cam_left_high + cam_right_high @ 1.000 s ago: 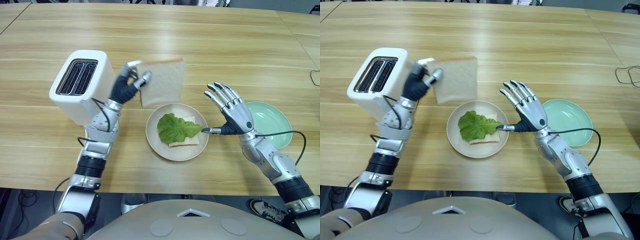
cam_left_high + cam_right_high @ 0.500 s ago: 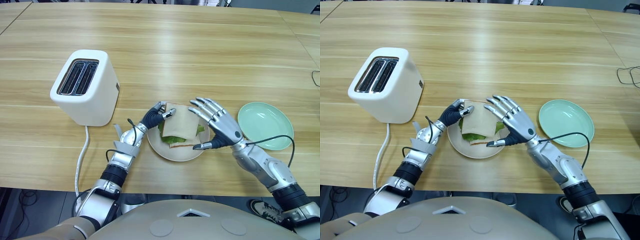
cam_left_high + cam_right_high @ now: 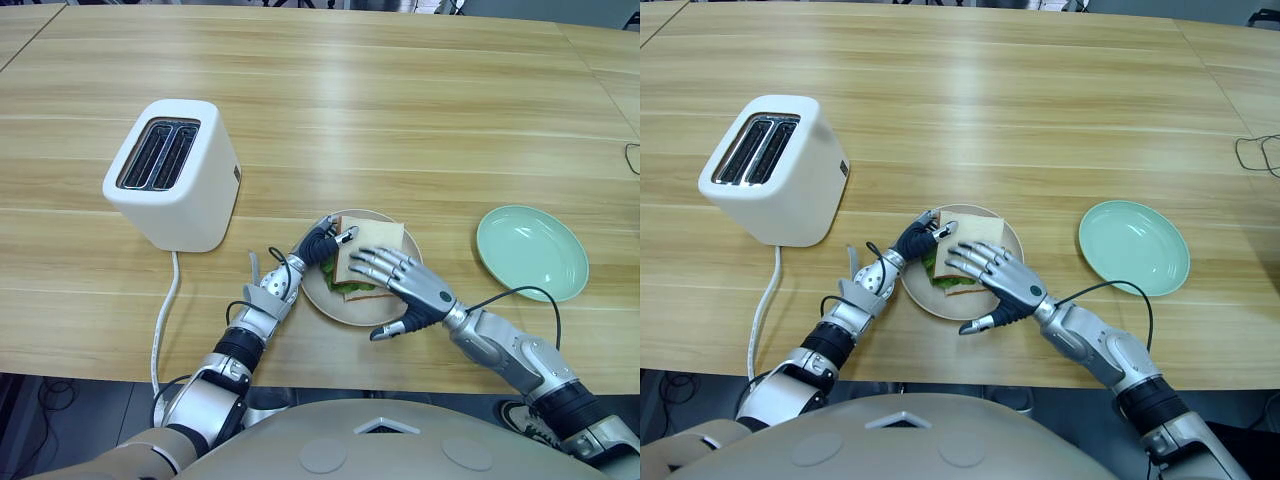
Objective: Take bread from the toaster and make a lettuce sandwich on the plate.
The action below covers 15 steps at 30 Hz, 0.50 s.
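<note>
A beige plate (image 3: 333, 306) sits near the table's front edge and holds a sandwich. The top bread slice (image 3: 378, 238) lies over green lettuce (image 3: 351, 291), which peeks out at the left and front edges. My left hand (image 3: 322, 243) is at the slice's left corner, its fingertips pinched on the bread. My right hand (image 3: 408, 291) hovers spread flat just above the slice, fingers uncurled and gripping nothing. The white toaster (image 3: 172, 178) stands to the left, both slots empty.
A pale green plate (image 3: 530, 251) lies to the right of the sandwich plate. The toaster's white cable (image 3: 165, 312) runs down to the table's front edge, left of my left arm. Bare wood stretches across the far half of the table.
My left hand carried the bread slice down from beside the toaster and laid it on the lettuce. My right hand moved left and came down over the slice.
</note>
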Tool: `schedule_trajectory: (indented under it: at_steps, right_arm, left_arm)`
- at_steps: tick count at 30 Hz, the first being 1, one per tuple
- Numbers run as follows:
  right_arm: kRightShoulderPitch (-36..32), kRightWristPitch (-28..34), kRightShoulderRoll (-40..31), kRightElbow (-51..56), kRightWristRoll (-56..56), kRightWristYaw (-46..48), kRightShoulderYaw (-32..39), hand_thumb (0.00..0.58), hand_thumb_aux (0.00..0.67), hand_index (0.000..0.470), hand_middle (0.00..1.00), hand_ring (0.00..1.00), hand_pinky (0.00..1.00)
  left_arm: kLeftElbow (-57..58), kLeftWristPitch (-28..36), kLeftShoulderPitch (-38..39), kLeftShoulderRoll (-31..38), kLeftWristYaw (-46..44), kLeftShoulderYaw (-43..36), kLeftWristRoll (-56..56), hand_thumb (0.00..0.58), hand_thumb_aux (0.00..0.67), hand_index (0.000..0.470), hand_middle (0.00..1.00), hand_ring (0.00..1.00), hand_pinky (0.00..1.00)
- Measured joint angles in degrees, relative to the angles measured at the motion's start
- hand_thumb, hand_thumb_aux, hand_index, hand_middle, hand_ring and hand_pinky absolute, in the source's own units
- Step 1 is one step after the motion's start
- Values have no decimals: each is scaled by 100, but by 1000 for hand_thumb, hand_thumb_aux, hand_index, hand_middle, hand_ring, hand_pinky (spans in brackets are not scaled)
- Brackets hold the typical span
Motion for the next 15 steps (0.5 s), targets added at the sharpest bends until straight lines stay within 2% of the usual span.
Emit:
schedule_trajectory:
  at_steps: [7, 13, 14, 15]
  right_arm:
    - [16, -40, -166, 32, 650, 1024, 42, 0, 0, 0, 0, 0, 0]
    - [4, -12, -178, 64, 778, 1289, 50, 0, 0, 0, 0, 0, 0]
    - [-2, -12, -173, 85, 777, 1289, 59, 0, 0, 0, 0, 0, 0]
    - [-5, -12, -169, 92, 777, 1295, 72, 0, 0, 0, 0, 0, 0]
  left_arm:
    - [337, -59, -53, 9, 307, -148, 318, 580, 670, 460, 1000, 1000, 1000]
    - [475, -88, -73, 23, 427, -204, 442, 580, 670, 460, 1000, 1000, 1000]
    - [472, -95, -68, 41, 467, -221, 489, 566, 565, 388, 1000, 1000, 1000]
    - [438, -109, -49, 84, 522, -256, 561, 410, 307, 211, 1000, 1000, 1000]
